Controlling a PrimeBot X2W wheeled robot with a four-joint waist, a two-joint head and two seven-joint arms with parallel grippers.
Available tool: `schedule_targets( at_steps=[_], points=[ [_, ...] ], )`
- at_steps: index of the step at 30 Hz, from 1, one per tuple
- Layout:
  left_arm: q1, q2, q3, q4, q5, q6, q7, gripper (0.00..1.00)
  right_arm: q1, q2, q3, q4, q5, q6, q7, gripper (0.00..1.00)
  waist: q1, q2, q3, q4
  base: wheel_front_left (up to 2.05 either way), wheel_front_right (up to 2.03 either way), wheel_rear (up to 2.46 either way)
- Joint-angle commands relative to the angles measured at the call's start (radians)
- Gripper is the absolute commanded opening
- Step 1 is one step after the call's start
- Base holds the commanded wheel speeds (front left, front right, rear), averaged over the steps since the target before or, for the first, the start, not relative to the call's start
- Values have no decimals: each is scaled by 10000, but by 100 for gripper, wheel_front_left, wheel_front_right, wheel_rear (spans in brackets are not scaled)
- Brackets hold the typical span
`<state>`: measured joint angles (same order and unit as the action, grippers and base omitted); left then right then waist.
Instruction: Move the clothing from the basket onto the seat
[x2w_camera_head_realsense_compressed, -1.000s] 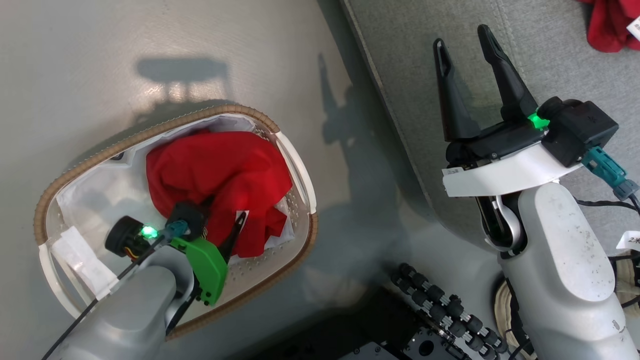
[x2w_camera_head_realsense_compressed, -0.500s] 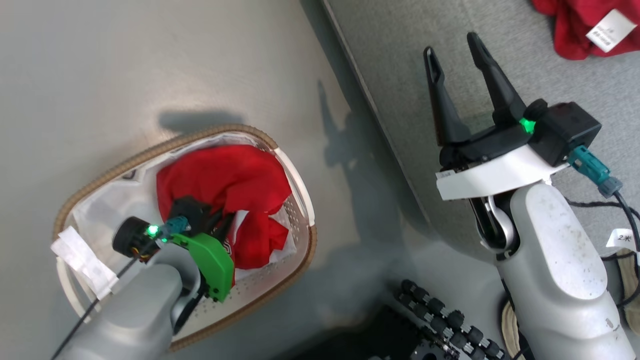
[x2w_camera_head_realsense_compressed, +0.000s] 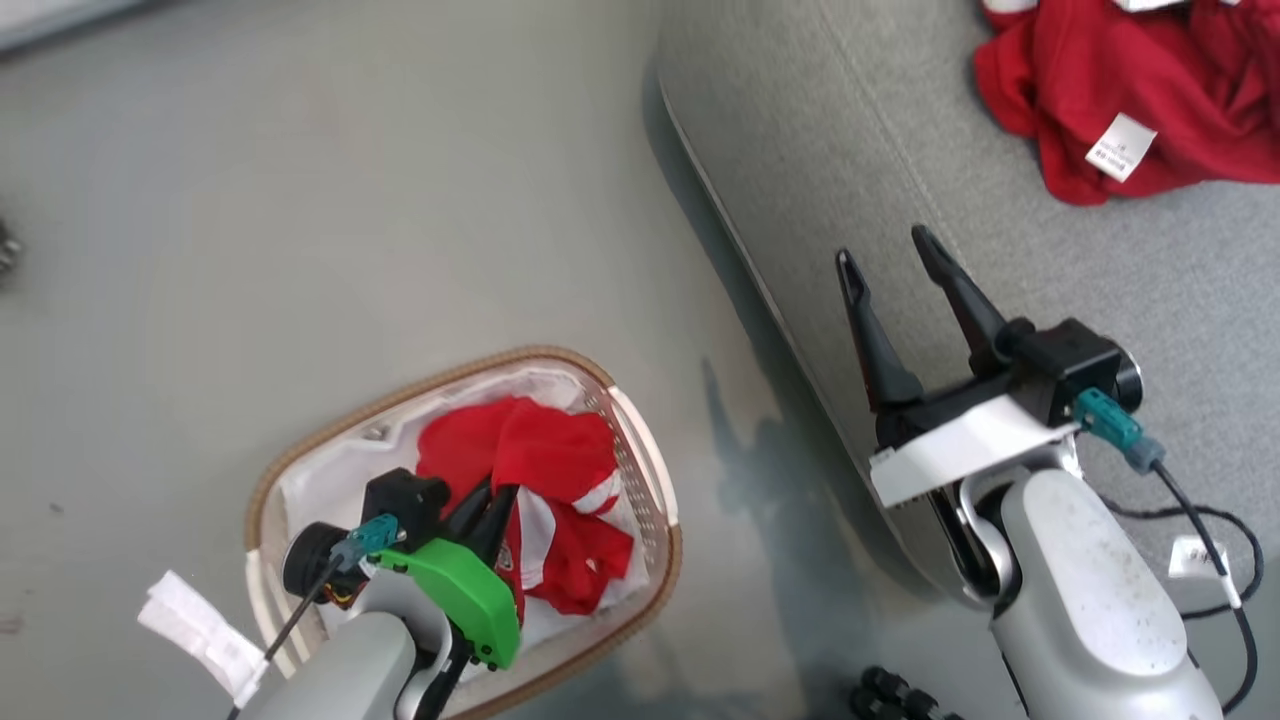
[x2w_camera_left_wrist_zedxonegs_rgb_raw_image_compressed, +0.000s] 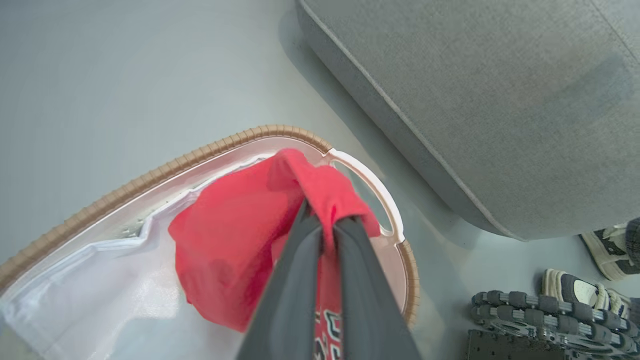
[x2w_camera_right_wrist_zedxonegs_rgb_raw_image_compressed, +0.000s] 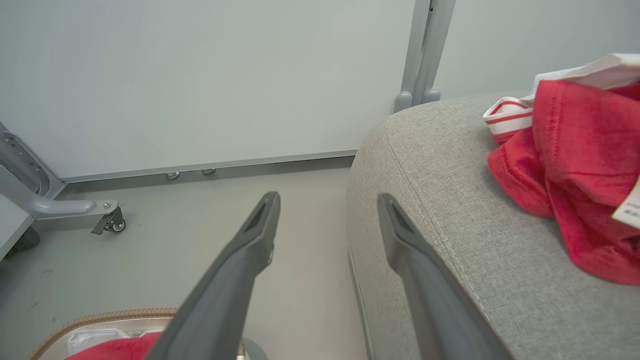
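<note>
- My head camera has swung since a second ago. The seat (x2w_camera_head_realsense_compressed: 900, 200) takes up more of the head view, and the basket (x2w_camera_head_realsense_compressed: 648, 455) sits lower and smaller in it. That is the camera moving, not the things.
- The red garment in the basket (x2w_camera_head_realsense_compressed: 555, 455) has changed. It lay as a rounded mound; now a fold is drawn up and its white stripes show.
- My left gripper (x2w_camera_head_realsense_compressed: 497, 493) is pinched tight on that fold, over the basket. My right gripper (x2w_camera_head_realsense_compressed: 884, 247) is spread wide and holds nothing, above the seat's edge as before.
- The basket stands on a smooth pale grey floor (x2w_camera_head_realsense_compressed: 300, 200), near the light grey woven seat. A second red garment (x2w_camera_head_realsense_compressed: 1150, 90) with a white label (x2w_camera_head_realsense_compressed: 1120, 147) lies on the seat, well apart from the basket.
- The right wrist view adds a pale wall (x2w_camera_right_wrist_zedxonegs_rgb_raw_image_compressed: 200, 75) and a grey wheeled frame (x2w_camera_right_wrist_zedxonegs_rgb_raw_image_compressed: 112, 222) standing against it.
- The left wrist view adds the red fabric bunched between my fingers (x2w_camera_left_wrist_zedxonegs_rgb_raw_image_compressed: 295, 280), lettering on it lower down, and shoes (x2w_camera_left_wrist_zedxonegs_rgb_raw_image_compressed: 575, 292) on the floor past the seat's corner.
</note>
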<state>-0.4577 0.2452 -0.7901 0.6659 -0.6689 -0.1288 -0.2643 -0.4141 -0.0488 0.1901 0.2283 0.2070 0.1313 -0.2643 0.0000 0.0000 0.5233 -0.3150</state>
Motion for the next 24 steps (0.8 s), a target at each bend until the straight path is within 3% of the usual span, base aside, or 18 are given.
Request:
schedule_targets(
  at_steps=[1, 12, 24],
  points=[
    [332, -183, 398, -308, 285, -37, -2, 0, 334, -45, -47, 86, -63, -10, -2, 100, 0, 0, -1484, 848, 0, 0, 0],
    [1973, -982, 2033, -2239, 1728, -37, -2, 0, 1595, -50, -312, 692, -406, -10, -3, 100, 0, 0, -3329, 1922, 0, 0, 0],
    [2595, -1414, 2780, -4316, 2307, -37, -2, 0, 2936, -45, -511, 1118, -604, -10, -3, 100, 0, 0, -4843, 2717, 0, 0, 0]
  ],
)
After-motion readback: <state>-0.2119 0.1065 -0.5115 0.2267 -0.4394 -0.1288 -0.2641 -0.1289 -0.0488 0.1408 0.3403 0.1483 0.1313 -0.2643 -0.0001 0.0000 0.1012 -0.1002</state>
